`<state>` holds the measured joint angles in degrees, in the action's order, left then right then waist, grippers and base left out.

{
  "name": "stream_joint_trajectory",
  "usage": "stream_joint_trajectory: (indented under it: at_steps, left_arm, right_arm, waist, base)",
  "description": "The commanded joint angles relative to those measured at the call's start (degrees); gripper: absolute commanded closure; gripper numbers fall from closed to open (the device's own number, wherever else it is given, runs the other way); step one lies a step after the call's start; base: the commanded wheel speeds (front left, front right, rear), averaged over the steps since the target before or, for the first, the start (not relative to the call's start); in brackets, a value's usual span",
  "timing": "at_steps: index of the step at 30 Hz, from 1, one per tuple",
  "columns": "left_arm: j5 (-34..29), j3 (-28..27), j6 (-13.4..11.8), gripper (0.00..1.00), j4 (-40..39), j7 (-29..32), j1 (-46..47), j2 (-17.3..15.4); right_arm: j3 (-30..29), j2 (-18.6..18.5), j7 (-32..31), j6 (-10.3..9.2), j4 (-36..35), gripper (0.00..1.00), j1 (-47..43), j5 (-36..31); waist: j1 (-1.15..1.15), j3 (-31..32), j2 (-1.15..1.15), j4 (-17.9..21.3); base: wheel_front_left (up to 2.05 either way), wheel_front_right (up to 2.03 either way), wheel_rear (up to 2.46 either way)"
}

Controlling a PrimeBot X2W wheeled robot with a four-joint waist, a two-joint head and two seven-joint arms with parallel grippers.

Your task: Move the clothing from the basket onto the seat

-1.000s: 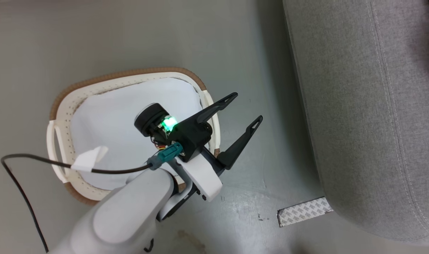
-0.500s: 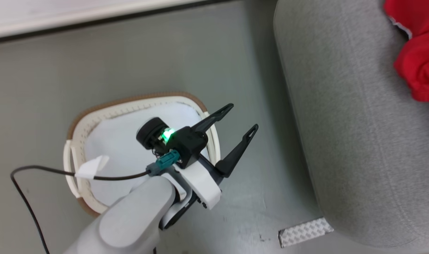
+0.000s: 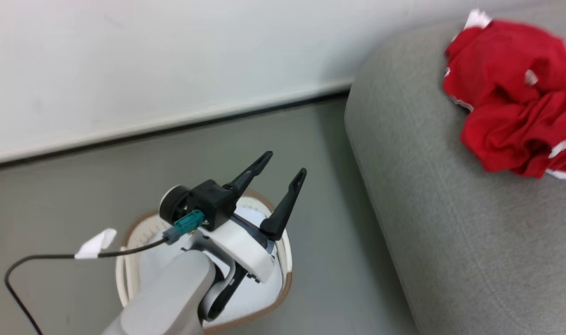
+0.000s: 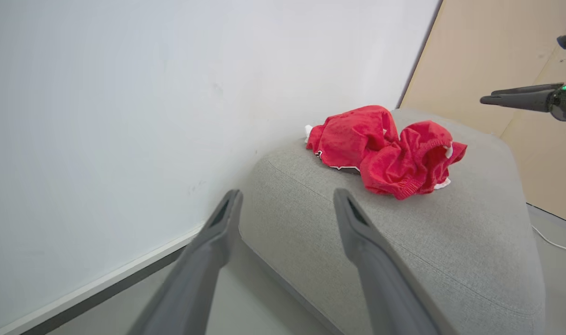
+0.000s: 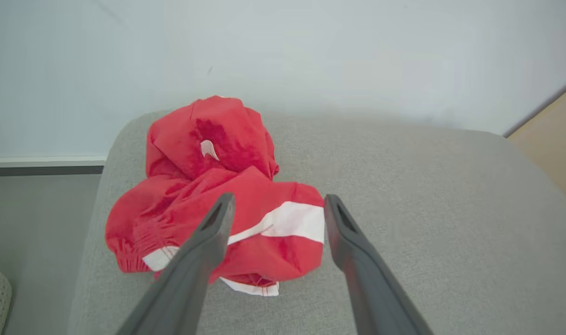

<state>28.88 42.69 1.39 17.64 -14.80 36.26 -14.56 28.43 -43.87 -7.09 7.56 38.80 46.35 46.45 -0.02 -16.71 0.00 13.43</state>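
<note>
The red clothing lies crumpled in a heap on the grey seat, white stripes showing. My right gripper hovers open, raised and clear of the clothing, nothing between its fingers. It also shows side-on as the right gripper over the seat. My left gripper stands open and empty above the white basket on the floor beside the seat. The left gripper points toward the clothing. The basket's pale bottom shows around my arm.
A white wall with a dark baseboard runs behind the basket and seat. A tan panel stands beyond the seat. A black cable with a white tape tag hangs from my left arm. Grey floor separates basket and seat.
The head camera has tilted up: the wall and the red clothing on the seat have come into view, and the basket sits lower. My left gripper stays open over the basket.
</note>
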Motion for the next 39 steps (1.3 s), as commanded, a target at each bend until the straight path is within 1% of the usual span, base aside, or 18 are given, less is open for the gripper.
stream_joint_trajectory:
  at_steps: [1,4,5,7,9,11,13,16,18,20,23,27,30,31,33,35,37,39]
  left_arm:
    - [0.7,-1.2,-0.5,0.0,-0.3,-0.3,-1.7,0.0]
    - [0.9,-3.5,-1.3,0.0,-0.8,-0.3,-3.3,-0.1]
    - [0.9,-3.5,-1.3,0.0,-0.8,-0.3,-3.3,-0.1]
    - [0.8,-5.3,-1.9,0.0,-1.5,-0.3,-4.4,-0.2]
    - [0.5,-7.4,-2.6,0.0,-2.3,-0.3,-5.6,-0.6]
    - [0.9,-9.8,-3.0,0.0,-2.7,-0.3,-7.1,-0.9]
    - [0.7,-12.2,-3.9,0.0,-3.1,-0.3,-8.4,-1.5]
    - [0.9,-15.8,-4.9,0.0,-3.4,-0.3,-10.9,-1.9]
    - [1.5,-18.6,-5.6,0.0,-4.1,-0.3,-12.8,-1.8]
    - [1.2,-21.4,-6.2,0.0,-4.5,-0.3,-15.2,-2.0]
    - [0.5,-25.0,-6.8,0.0,-5.3,-0.3,-18.6,-1.6]
    - [-1.1,-29.3,-7.3,0.0,-5.9,-0.3,-23.0,-0.5]
    - [-2.3,-32.3,-6.8,0.0,-6.2,-0.3,-25.7,1.1]
    - [-2.4,-33.2,-6.5,0.0,-6.1,-0.3,-26.5,1.7]
    - [-3.4,-34.8,-5.3,0.0,-5.4,-0.3,-27.8,2.7]
    - [-4.8,-36.5,-4.2,0.0,-4.6,-0.3,-28.5,3.8]
    - [-6.6,-37.9,-3.1,0.0,-4.0,-0.3,-29.2,4.8]
    - [-8.7,-39.2,-2.0,0.0,-3.8,-0.3,-29.8,5.8]
  right_arm:
    - [0.7,-1.8,-0.6,-0.15,-2.8,0.0,-1.0,-0.1]
    - [0.5,-2.4,0.1,-0.15,-7.7,0.0,-2.5,0.9]
    - [0.5,-2.4,0.1,-0.15,-7.7,0.0,-2.5,0.9]
    - [0.1,-3.2,0.8,-0.15,-10.7,0.0,-3.2,0.6]
    - [-0.7,-3.2,1.9,-0.15,-13.7,0.0,-3.9,0.1]
    - [-2.2,-2.3,3.7,-0.15,-15.7,0.0,-5.3,-0.5]
    - [-4.4,-0.6,6.0,-0.15,-17.4,0.0,-7.1,-0.7]
    - [-8.6,2.2,9.6,-0.15,-19.7,0.0,-10.5,-1.8]
    - [-10.6,4.5,11.3,-0.15,-21.1,0.0,-13.6,-3.5]
    - [-12.7,6.8,13.0,-0.15,-22.4,0.0,-16.5,-6.8]
    - [-15.7,11.7,15.5,-0.15,-24.6,0.0,-21.4,-10.5]
    - [-18.6,19.4,18.9,-0.15,-27.4,0.0,-28.2,-14.7]
    - [-19.9,24.0,20.8,-0.15,-28.5,0.0,-32.5,-17.7]
    - [-20.6,25.4,21.3,-0.15,-28.3,0.0,-33.6,-18.9]
    - [-20.9,29.5,21.9,-0.14,-28.0,0.0,-35.9,-19.2]
    - [-21.3,30.9,22.3,-0.15,-27.7,0.0,-37.2,-21.5]
    - [-21.5,33.0,22.3,-0.15,-27.9,0.0,-38.1,-22.5]
    - [-20.1,33.7,22.3,-0.14,-27.9,0.0,-38.9,-23.6]
  waist:
    - [0.02,6.0,0.0,-1.1]
    - [0.02,9.0,0.0,-2.2]
    - [0.02,9.0,0.0,-2.2]
    - [0.02,10.6,0.0,-3.0]
    - [0.02,11.7,0.0,-3.9]
    - [0.02,12.8,0.0,-5.0]
    - [0.02,13.7,0.0,-5.9]
    - [0.02,14.6,0.0,-7.4]
    - [0.02,15.0,0.0,-8.1]
    - [0.02,15.3,0.0,-8.6]
    - [0.02,15.6,0.0,-9.4]
    - [0.02,15.7,0.0,-10.3]
    - [0.02,15.7,0.0,-10.7]
    - [0.02,15.7,0.0,-10.8]
    - [0.02,15.5,0.0,-11.1]
    - [0.02,15.3,0.0,-11.2]
    - [0.02,15.2,0.0,-11.1]
    - [0.02,15.0,0.0,-10.9]
  base:
    - [0.0,0.0,0.0]
    - [0.0,0.0,0.0]
    - [0.0,0.0,0.0]
    - [0.0,0.0,0.0]
    - [0.0,0.0,0.0]
    - [0.0,0.0,0.0]
    - [0.0,0.0,0.0]
    - [0.0,0.0,0.0]
    - [0.0,0.0,0.0]
    - [0.0,0.0,0.0]
    - [0.0,0.0,0.0]
    - [0.0,0.0,0.0]
    - [0.0,0.0,0.0]
    - [0.0,0.0,0.0]
    - [0.0,0.0,0.0]
    - [0.0,0.0,0.0]
    - [0.0,0.0,0.0]
    - [0.0,0.0,0.0]
